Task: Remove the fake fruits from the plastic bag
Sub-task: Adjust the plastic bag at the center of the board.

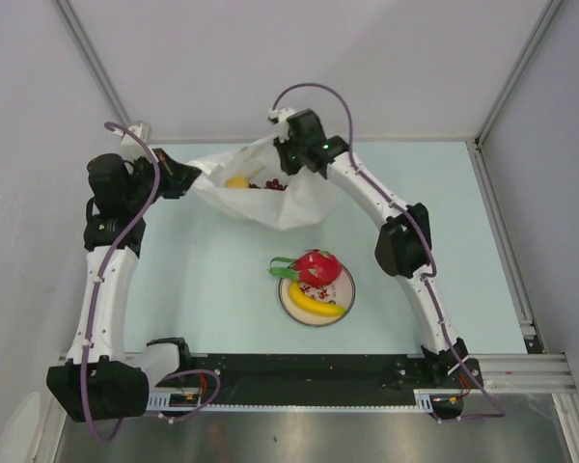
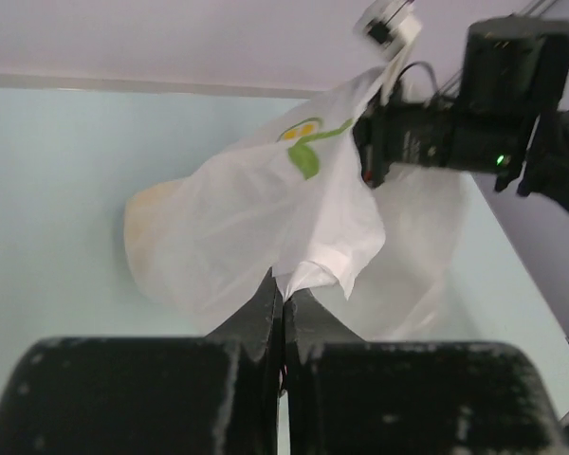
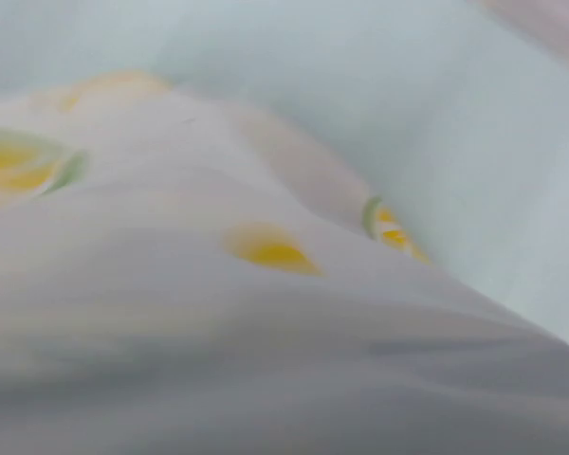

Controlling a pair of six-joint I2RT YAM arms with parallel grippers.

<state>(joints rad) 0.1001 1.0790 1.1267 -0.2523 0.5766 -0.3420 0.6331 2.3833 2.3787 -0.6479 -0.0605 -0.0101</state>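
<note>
Two fruits, the lemon (image 1: 237, 181) and the grapes (image 1: 275, 183), lie in the plastic bag (image 1: 270, 207), slung between both claws. The left claw (image 2: 283, 299) is pressed together on the bag's left rim. The right claw (image 1: 288, 162), nearer, hangs just above the grapes, and I cannot tell its spread.

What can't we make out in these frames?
- Right wrist view: blurred, plastic bag fills it; own fingers unseen.
- Top view: right gripper, fingers hidden under its body.
- Top view: grapes too small to count.
- Left wrist view: bag contents hidden by the plastic.
</note>
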